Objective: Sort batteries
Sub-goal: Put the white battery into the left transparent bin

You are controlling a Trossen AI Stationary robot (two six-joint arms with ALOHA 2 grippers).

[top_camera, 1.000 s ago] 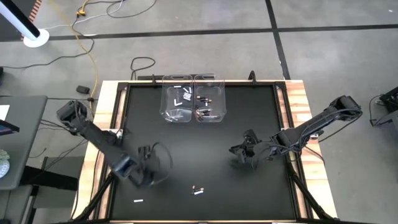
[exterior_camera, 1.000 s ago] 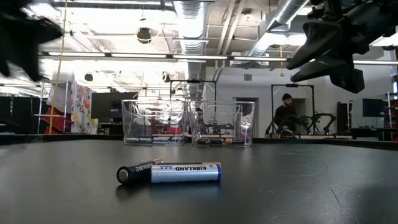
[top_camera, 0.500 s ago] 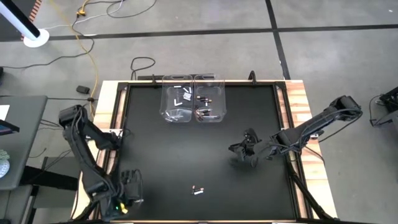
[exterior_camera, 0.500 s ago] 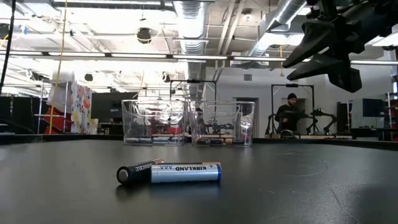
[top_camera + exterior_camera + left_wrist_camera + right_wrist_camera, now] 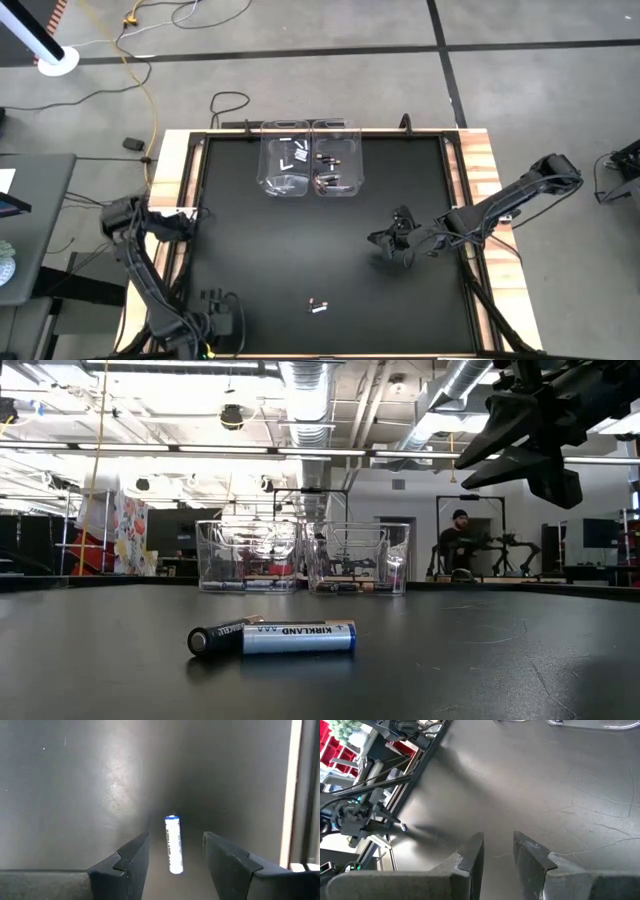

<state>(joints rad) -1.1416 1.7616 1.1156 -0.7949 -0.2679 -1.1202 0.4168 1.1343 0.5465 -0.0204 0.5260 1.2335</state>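
The left gripper [image 5: 172, 857] hovered with fingers spread astride a white battery [image 5: 173, 844] lying lengthwise between them near the table's [image 5: 300, 230] front-left corner, while the right gripper [image 5: 396, 247], empty and part-open, waited well apart

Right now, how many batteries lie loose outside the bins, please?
3: dark battery and white battery together front-centre; third battery under the left end effector. Others may hide.

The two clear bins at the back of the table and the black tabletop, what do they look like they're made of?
The two clear rectangular bins look like glossy transparent plastic: the room shows through their walls. The black tabletop seems a smooth matte sheet, perhaps rubber or laminate, showing soft glare and fine scratches.
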